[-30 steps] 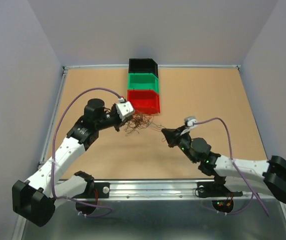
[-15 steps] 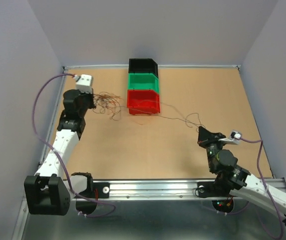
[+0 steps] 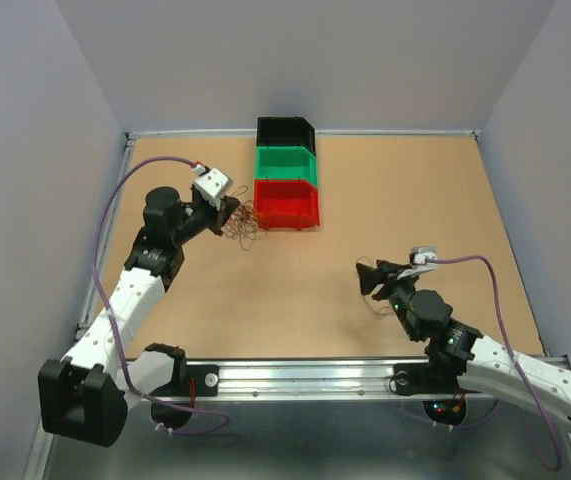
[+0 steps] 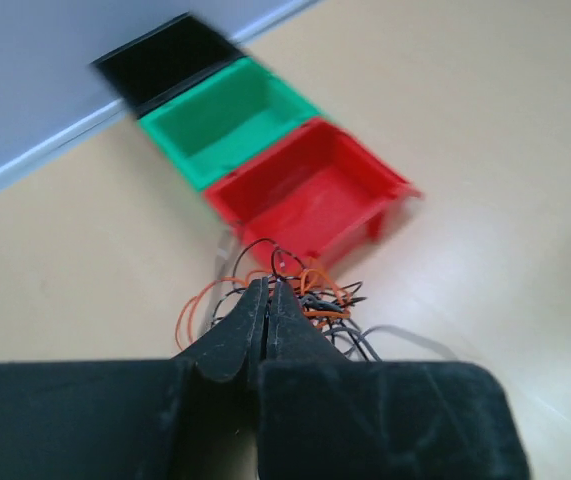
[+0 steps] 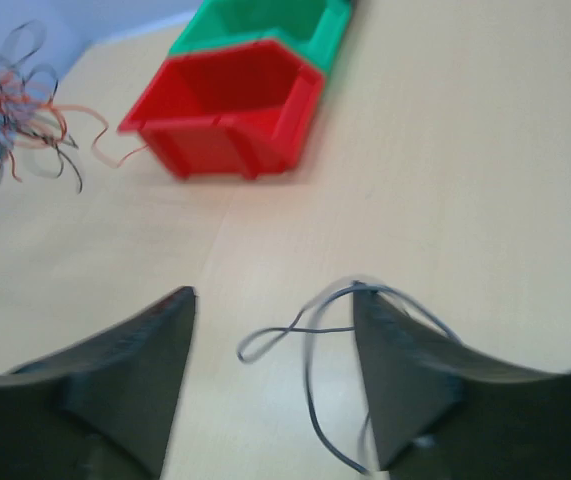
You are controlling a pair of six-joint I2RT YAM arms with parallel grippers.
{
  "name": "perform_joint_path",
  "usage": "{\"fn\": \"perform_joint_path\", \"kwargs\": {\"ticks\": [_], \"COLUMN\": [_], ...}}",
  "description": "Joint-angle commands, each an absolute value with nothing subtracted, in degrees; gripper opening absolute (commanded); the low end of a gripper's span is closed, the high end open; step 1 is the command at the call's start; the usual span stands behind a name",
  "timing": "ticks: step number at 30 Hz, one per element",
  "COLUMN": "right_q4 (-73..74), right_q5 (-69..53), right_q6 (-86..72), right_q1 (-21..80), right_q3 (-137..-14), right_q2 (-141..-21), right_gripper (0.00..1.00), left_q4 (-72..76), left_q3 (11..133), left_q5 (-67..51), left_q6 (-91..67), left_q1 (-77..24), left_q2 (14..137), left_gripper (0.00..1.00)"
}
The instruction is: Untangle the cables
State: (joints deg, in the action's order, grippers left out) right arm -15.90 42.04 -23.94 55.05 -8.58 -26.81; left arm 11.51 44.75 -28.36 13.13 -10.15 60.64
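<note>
Half a second earlier the left gripper was out toward the left wall with the wires fanned out and one long strand stretched across the table to the other arm. It has since swung back inward, so the tangle of cables now hangs bunched just at 9 o'clock of the red bin. The stretched strand has gone slack. The right gripper has shifted toward 9 o'clock from its former spot and sits at about 5 o'clock of the red bin, well apart from the tangle. In the left wrist view the left gripper has its jaws pressed together on the tangle of cables, whose orange-red and dark loops curl out past the tips. In the right wrist view the right gripper is spread wide and grips nothing. One loose dark strand hangs looped in the air between its jaws. By count there are two arms, one tangle, one separate strand and three bins in a row: the black bin at 12 o'clock, the green bin in the middle and the red bin nearest.
</note>
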Motion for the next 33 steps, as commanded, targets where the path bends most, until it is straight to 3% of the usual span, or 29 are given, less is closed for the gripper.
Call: {"fn": "perform_joint_path", "kwargs": {"ticks": [1,2,8,19,20,23,28,31,33], "right_q4": [-27.7,-28.4,-44.8,-53.2,-53.2,-53.2,-56.0,-58.4,-59.5], "right_q5": [21.6,15.9,-1.6,-7.7,-7.2,-8.2,-8.2,-5.7,-1.8], "right_q6": [-15.0,-13.0,-6.5,-0.9,-0.9,-0.8,-1.8,-4.1,-5.8], "right_q1": [54.9,54.9,54.9,55.1,55.1,55.2,55.6,55.7,55.7], "right_q3": [-13.9,-15.4,-20.6,-34.5,-36.4,-38.4,-40.4,-39.2,-37.2], "right_q2": [-38.9,-42.3,-59.0,-76.5,-78.7,-83.3,-88.7,-90.1,-89.1], "right_gripper": [0.76,0.84,0.99,0.99,0.88,0.75,0.59,0.05,0.01], "left_q4": [11.8,9.8,4.1,0.8,0.4,0.3,0.1,0.1,0.1], "left_q3": [43.3,43.7,45.0,45.5,45.5,45.8,46.1,46.3,46.7], "left_q5": [-34.7,-38.3,-48.5,-52.0,-52.0,-53.3,-54.2,-54.5,-51.4], "left_q6": [18.5,19.9,23.4,25.5,25.5,25.7,25.7,25.8,25.7], "left_q1": [-14.8,-16.0,-19.8,-20.9,-20.9,-21.0,-20.9,-21.0,-21.0], "left_q2": [53.5,52.9,52.6,52.5,52.3,52.1,52.1,51.9,51.6], "left_gripper": [0.02,0.02,0.02,0.02,0.02,0.02,0.02,0.02,0.02]}}
